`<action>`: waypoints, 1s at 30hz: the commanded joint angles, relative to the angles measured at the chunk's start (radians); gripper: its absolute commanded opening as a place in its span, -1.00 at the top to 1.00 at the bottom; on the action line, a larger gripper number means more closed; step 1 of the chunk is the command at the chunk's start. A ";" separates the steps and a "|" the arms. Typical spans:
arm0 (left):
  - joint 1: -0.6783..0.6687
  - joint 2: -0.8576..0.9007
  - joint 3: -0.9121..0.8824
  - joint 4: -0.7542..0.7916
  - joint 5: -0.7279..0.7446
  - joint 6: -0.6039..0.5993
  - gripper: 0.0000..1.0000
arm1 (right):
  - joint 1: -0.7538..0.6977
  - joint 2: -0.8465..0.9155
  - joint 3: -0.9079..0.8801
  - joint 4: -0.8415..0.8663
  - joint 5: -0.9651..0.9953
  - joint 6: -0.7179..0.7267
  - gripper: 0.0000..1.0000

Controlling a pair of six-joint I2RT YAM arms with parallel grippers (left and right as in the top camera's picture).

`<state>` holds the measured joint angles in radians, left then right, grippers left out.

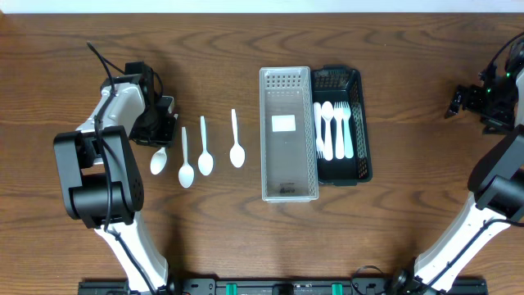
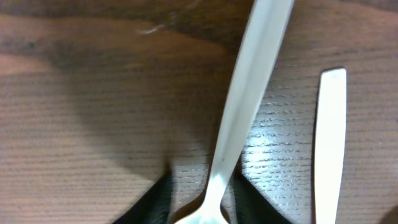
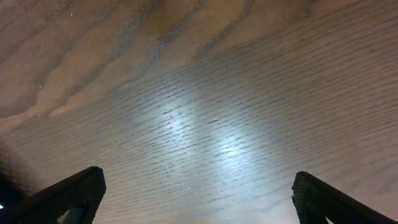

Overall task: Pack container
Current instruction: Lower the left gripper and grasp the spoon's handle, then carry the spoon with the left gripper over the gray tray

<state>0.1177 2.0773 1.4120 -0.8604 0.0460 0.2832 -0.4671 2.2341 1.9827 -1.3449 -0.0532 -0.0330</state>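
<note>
Jaws of left gripper (image 2: 202, 202) narrow around spoon (image 2: 249, 93) neck, grip unclear; right gripper (image 3: 199, 193) wide; clamp squarely before lifting

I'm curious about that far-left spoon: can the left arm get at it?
Probably yes: the left gripper straddles the handle of the spoon, a finger on either side and nothing between; the next spoon lies apart.

A dark wood-grain table (image 1: 409, 238) fills the view. A pale strip (image 1: 246, 5) runs beyond its far edge, a black rail (image 1: 270, 288) along the near one. Light glares softly off the grain.
</note>
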 commanded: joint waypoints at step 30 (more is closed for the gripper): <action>-0.045 -0.176 0.177 -0.092 -0.008 -0.083 0.88 | -0.001 -0.007 -0.001 0.000 -0.003 0.014 -0.98</action>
<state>0.1043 2.0212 1.5150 -0.9382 0.0338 0.2321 -0.4671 2.2341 1.9827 -1.3449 -0.0532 -0.0330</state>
